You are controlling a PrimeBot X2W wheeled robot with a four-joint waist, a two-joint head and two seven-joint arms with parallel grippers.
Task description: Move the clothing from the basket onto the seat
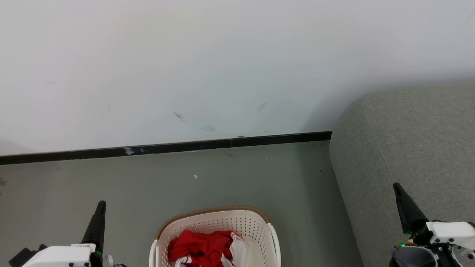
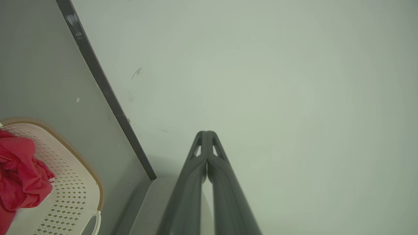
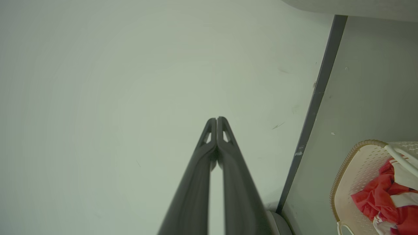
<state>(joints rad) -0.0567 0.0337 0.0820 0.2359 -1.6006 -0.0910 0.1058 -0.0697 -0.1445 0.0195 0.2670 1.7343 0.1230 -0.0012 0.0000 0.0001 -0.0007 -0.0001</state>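
Before you: red fabric clothing [image 1: 200,247] lies in the cream perforated plastic basket [image 1: 230,223], left of the grey-green upholstered seat [image 1: 408,141].

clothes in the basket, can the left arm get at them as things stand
Probably yes: the basket is open on top, the clothes lie uncovered, nothing stands between them and the shut left fingers.

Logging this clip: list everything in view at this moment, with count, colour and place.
clothing: one heap, red with white, in the basket
basket: one, cream-white with brown rim, on the floor, bottom centre
seat: one, grey-green, right side
floor: grey, under the basket
wall: white, scuffed, behind
skirting strip: one, black, where wall meets floor
left gripper: one, dark, shut, lower left
right gripper: one, dark, shut, lower right
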